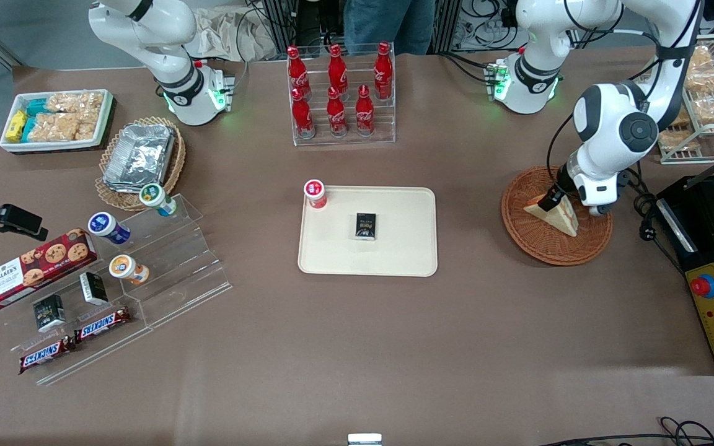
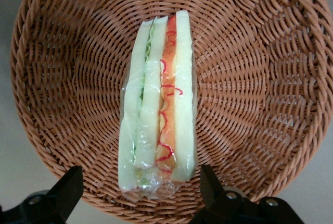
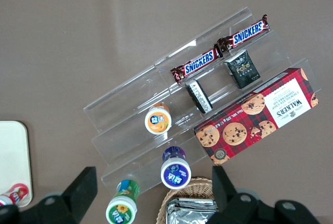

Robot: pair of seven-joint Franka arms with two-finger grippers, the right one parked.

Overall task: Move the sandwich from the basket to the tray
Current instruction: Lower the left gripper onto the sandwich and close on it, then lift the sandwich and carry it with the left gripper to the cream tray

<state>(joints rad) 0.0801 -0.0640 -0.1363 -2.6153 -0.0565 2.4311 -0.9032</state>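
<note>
Basket (image 1: 540, 244) is sitting on the counter (image 1: 357, 347) toward the working arm's end: round, reddish-brown wicker, holding one thing only, the sandwich (image 1: 556, 215). Wrapped in clear film, the wedge is lying with its layered edge facing my wrist camera, showing white bread, a green layer and an orange-pink layer.

Tray (image 1: 406, 260) is lying near the middle of the counter, well apart from the basket. It is carrying a small black box (image 1: 366, 226) near its centre, and a red-capped cup (image 1: 315, 193) is standing at the tray's corner toward the parked arm's end.

Other containers, noted briefly: a clear rack holding red cola bottles (image 1: 338, 90) farther from the front camera than the tray; a tan wicker basket (image 1: 168, 179) with foil trays (image 1: 140, 155) in it; a white bin (image 1: 10, 144) holding snack packets; a stepped clear stand (image 1: 196, 272) carrying a cookie box (image 1: 38, 267), Snickers bars (image 1: 103, 324) and small cups.

My jaws (image 2: 140, 195) are hanging over the basket, spread wide and gripping nothing. In the wrist view one finger (image 2: 65, 190) is showing on each flank of the sandwich's (image 2: 158, 104) near end, both clear of the wrapper, with wicker (image 2: 260, 78) visible in the gaps. The sandwich's long axis is running straight away from the jaws, so its flat bread faces are facing the two fingers.
</note>
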